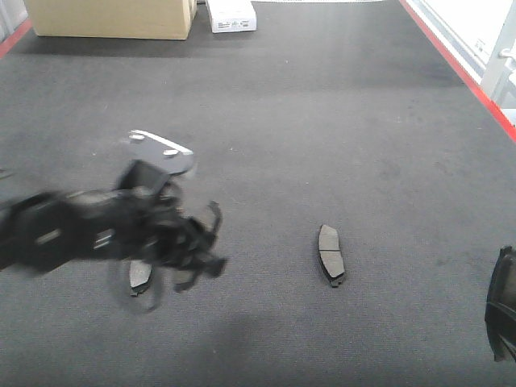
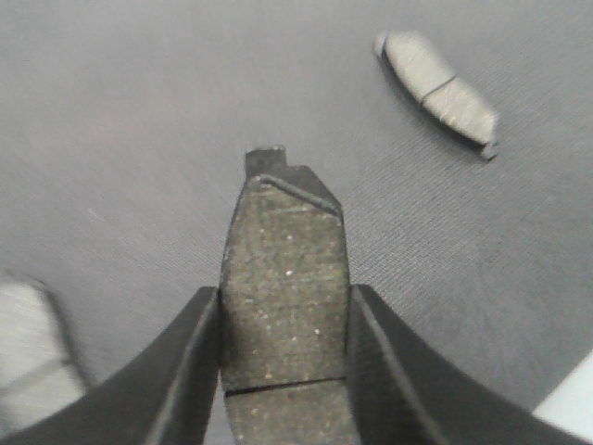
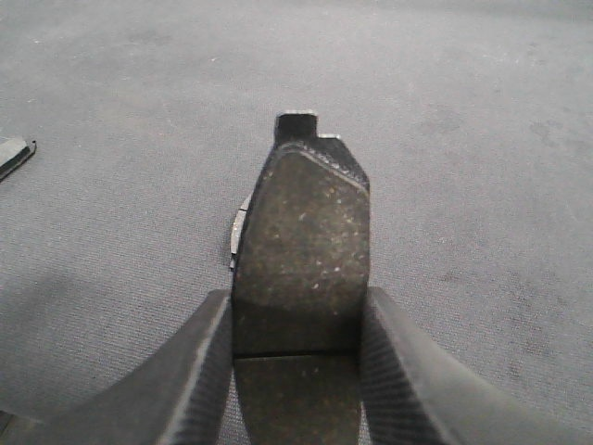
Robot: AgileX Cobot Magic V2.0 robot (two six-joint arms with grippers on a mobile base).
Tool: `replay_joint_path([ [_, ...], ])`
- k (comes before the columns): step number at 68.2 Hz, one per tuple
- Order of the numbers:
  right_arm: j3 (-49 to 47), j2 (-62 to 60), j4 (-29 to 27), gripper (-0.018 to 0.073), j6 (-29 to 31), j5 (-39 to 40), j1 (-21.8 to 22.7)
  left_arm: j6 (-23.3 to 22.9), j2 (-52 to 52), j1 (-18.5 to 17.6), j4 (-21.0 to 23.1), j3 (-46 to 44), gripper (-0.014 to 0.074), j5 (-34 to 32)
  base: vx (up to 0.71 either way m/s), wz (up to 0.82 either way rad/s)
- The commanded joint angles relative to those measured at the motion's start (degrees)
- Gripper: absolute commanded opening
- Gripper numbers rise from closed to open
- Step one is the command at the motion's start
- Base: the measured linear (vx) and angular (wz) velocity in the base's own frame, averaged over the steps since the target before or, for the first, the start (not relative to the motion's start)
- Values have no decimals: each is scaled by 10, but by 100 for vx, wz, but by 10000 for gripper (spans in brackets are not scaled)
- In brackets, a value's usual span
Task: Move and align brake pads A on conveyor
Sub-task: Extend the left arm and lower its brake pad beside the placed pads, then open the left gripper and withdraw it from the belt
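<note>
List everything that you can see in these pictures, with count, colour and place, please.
conveyor: one, dark grey, fills the view
edge strips: two, red, along the left and right sides of the conveyor
pads: four, dark grey; one lies mid-belt, one lies under the left arm, one is in the left gripper, one is in the right gripper
cardboard box: one, tan, far left end of the conveyor
white box: one, white, right of the cardboard box
left arm: one, black, blurred, left side
left gripper: one, black, shut on a pad
right gripper: one, black, shut on a pad
</note>
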State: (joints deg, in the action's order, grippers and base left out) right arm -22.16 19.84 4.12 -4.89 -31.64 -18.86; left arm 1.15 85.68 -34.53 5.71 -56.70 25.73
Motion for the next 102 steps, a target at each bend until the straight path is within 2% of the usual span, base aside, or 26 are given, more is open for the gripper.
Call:
replay_joint_path([
  [1,-18,3,5,14,2,51,0,-56,33,-1,4,-63,19,-1,0,0],
  [15,-18,3,5,14,2,51,0,-128,126,4,5,-137,25,29,0,0],
  [25,-18,3,5,14,2,51,0,-174,175,28,4,-164,32,41,0,0],
  [31,-18,3,5,14,2,51,0,-183,190,42,4,-168,36,47,0,0],
  [58,-18,3,5,14,2,51,0,-185,229,50,2,-168,98,32,0,0],
  [82,-18,3,5,14,2,51,0,-185,236,50,0,-168,327,-2,0,0],
  [102,-18,3,5,14,2,51,0,-188,234,50,-1,-168,435,-3,0,0],
])
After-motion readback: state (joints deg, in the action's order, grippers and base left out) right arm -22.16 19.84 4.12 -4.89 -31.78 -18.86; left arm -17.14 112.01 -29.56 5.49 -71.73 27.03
